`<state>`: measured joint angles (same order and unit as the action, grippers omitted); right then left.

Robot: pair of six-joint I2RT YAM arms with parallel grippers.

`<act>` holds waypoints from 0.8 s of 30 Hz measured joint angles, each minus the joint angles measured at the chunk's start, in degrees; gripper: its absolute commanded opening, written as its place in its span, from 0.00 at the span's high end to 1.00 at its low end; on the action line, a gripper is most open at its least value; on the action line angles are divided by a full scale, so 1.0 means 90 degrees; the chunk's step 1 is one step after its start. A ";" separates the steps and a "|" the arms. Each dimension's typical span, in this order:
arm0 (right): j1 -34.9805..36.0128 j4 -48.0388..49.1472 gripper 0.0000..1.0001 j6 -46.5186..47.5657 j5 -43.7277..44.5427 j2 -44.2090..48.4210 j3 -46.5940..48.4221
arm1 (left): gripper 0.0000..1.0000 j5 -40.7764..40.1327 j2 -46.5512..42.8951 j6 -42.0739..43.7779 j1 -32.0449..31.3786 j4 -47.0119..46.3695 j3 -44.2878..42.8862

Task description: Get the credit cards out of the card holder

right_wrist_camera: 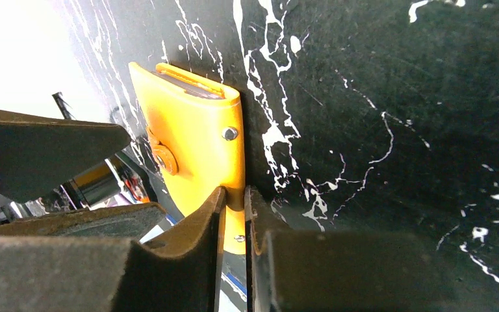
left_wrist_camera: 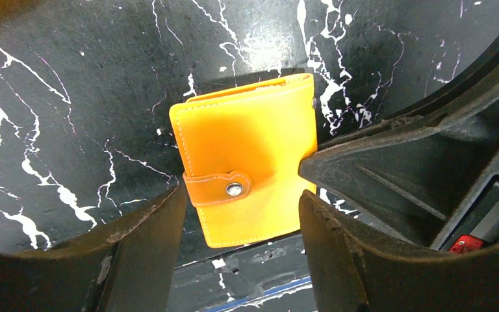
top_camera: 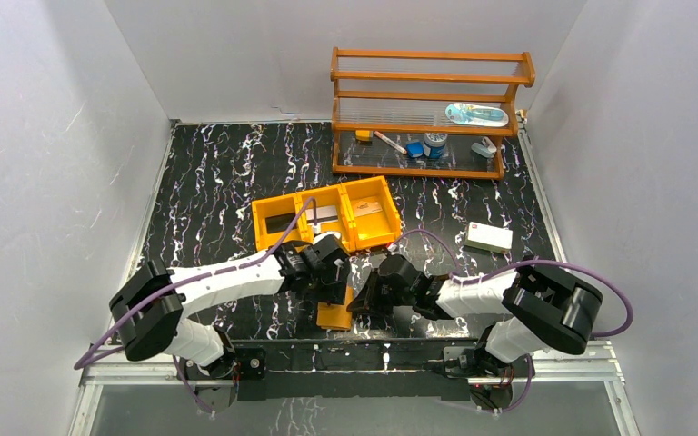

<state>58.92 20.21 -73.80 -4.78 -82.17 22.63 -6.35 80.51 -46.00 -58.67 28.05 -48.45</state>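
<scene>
The card holder lies closed on the black marbled bench, close to its near edge and between the two arms, with its snap tab fastened across the face. The right tool comes in low from the side and is clenched on the holder's thin edge, I'd guess to pin it down while the other arm works the snap. The left tool hangs right above with its jaws released, one finger on each side of the holder's lower half and neither clearly touching it. That looks like a line-up for the tab. No credit cards are to be seen; with the holder shut they are hidden inside. From the right wrist a pale grey sliver shows at the holder's far end, and I can't tell whether it is card edges or pocket lining. From above, the arms cover most of the holder, and the flat things in the orange tray behind are too small to name.
</scene>
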 measured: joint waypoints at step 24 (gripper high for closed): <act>-0.0002 -0.0073 0.84 -0.0112 0.0053 0.0000 0.0022 | 0.90 -0.0321 0.1316 0.0041 -0.0141 0.1129 -0.0964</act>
<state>58.89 19.55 -74.81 -4.29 -82.17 22.83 -9.23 92.36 -45.63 -59.94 38.22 -57.12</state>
